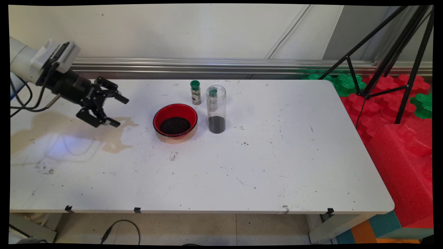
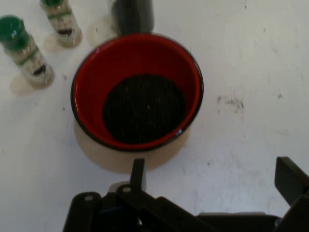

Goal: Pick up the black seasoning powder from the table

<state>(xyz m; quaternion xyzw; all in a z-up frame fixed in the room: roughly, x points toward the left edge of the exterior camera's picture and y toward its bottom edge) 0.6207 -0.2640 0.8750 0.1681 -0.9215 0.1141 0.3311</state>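
Note:
My black gripper (image 1: 120, 111) hangs open and empty above the table's left part, pointing at a red bowl (image 1: 157, 117) to its right. The bowl holds a patch of dark granules (image 1: 175, 125). Right of it stands a tall clear jar (image 1: 216, 109) with dark granules at its bottom. A small green-capped shaker (image 1: 196, 92) stands behind the bowl; a second one shows through the jar. In the hand view the bowl (image 2: 91, 87) lies just beyond my open gripper (image 2: 215, 174), with two shakers (image 2: 26, 50) (image 2: 60, 21) at upper left and the jar's dark base (image 2: 133, 14) at the top.
My arm's tan shadow (image 1: 114, 138) spreads over the table under and beside the gripper. A black tripod (image 1: 391, 62) stands past the table's right end on red and green foam mats (image 1: 398, 138). The wall rail (image 1: 221, 64) runs behind the table.

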